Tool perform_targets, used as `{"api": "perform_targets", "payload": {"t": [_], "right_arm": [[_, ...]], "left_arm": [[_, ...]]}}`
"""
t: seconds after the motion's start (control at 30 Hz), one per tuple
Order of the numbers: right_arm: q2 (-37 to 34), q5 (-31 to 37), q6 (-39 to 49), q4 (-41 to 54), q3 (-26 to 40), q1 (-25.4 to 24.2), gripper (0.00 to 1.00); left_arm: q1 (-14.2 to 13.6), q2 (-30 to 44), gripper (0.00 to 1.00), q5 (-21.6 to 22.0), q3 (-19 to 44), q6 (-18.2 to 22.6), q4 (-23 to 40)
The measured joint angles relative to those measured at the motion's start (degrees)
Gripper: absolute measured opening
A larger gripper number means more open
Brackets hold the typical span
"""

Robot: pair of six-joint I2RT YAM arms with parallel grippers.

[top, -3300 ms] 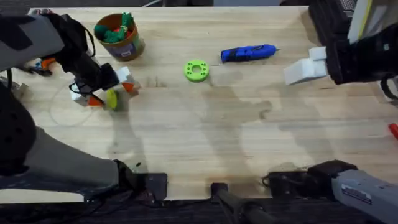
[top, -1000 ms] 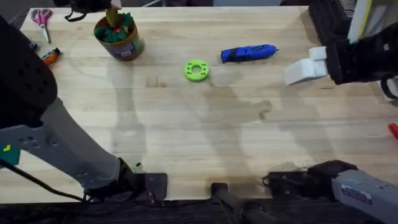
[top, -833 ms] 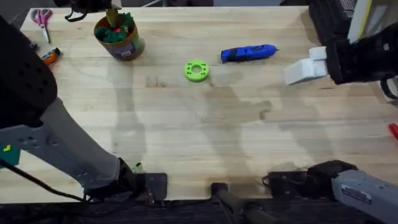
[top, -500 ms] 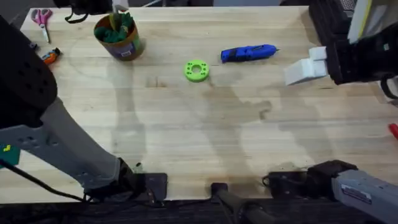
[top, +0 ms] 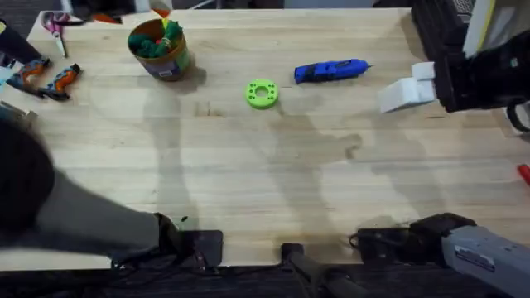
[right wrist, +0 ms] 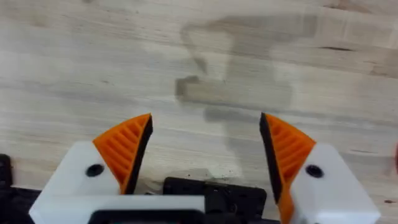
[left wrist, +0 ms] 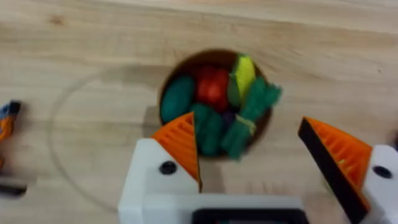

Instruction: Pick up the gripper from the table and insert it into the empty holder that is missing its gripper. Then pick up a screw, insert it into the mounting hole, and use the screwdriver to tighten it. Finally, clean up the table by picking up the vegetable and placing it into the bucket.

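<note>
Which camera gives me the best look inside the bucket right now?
The left wrist view: it looks straight down into the bucket, showing the yellow-green vegetable on top among the other toys. The overhead view shows the bucket small, at an angle. The right wrist view faces bare table.

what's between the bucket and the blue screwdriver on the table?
The lime-green ring disc lies between the bucket and the screwdriver, apart from both, with bare wood on either side, in the overhead view.

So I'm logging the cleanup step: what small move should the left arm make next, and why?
Probably lift clear: the left gripper hangs open and empty over the round orange-brown bucket, and the small yellow-green oval vegetable already lies inside among the other toys.
</note>
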State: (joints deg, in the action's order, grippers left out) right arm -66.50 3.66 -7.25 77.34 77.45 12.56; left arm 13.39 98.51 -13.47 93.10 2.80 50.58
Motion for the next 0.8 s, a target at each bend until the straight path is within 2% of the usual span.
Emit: {"api": "perform_targets", "payload": {"t": [0.23, 0.4, 0.57, 0.8], "right_arm": [[0.0, 0.0, 0.0, -0.08, 0.0, 0.0, 0.994], [0.0, -0.01, 0.0, -0.42, 0.0, 0.0, 0.994], [0.0, 0.0, 0.0, -0.44, 0.0, 0.0, 0.994], [0.0, 0.0, 0.0, -0.42, 0.0, 0.0, 0.994]], "left_arm": [[-0.02, -18.05, 0.981, -0.03, 0.09, 2.39, 13.16], [-0.01, -26.82, 0.981, -0.01, 0.09, 3.48, 23.08], [-0.02, -33.76, 0.981, 0.02, 0.09, 4.27, 29.31], [0.0, -41.25, 0.981, 0.06, 0.09, 4.49, 34.55]]}}
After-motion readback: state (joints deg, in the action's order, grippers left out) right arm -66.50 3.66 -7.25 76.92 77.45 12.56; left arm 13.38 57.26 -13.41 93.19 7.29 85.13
